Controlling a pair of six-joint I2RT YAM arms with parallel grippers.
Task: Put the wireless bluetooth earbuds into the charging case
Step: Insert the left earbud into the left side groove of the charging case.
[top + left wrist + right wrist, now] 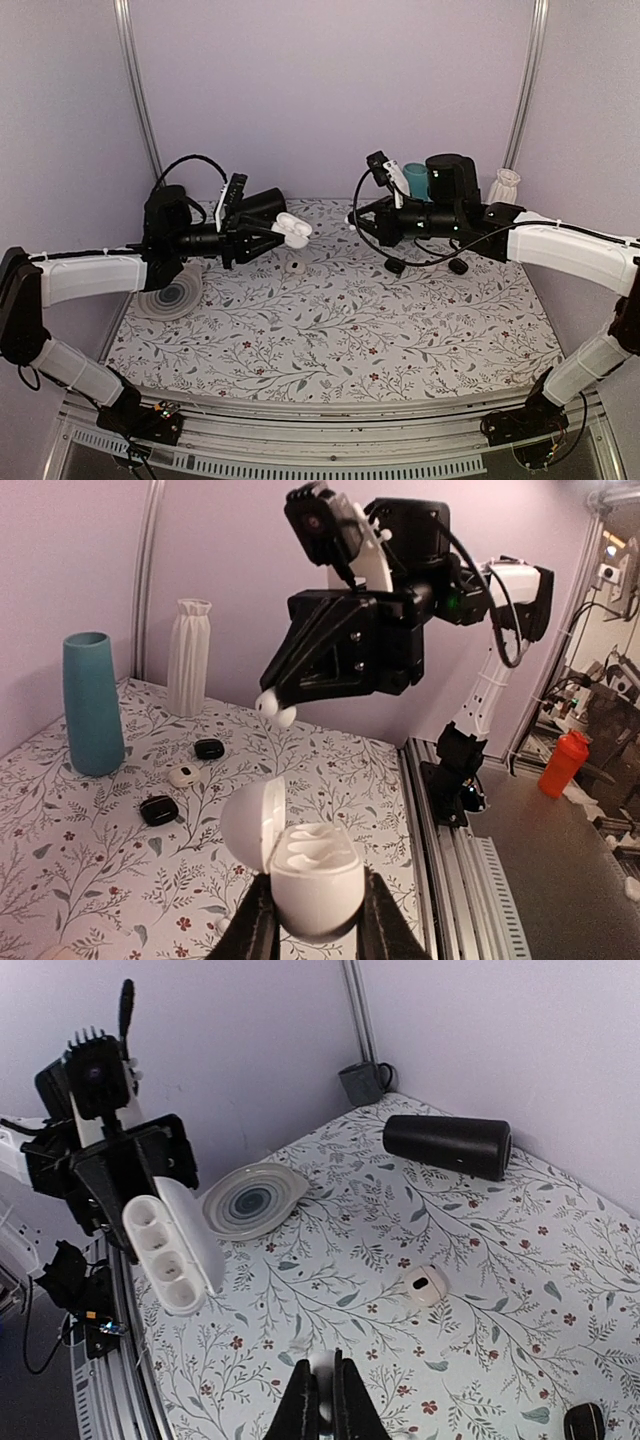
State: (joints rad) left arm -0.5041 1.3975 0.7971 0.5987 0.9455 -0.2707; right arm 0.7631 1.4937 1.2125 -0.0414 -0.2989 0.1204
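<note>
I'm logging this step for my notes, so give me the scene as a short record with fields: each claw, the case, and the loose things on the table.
left claw: shut on the charging case, held above the table
case lid: open, sockets look empty
right claw: shut on a white earbud, raised, apart from the case
on table: white round piece, near black lump, far black lump, ringed plate, black cylinder lying on its side
by the wall: teal vase, white vase, both upright
</note>
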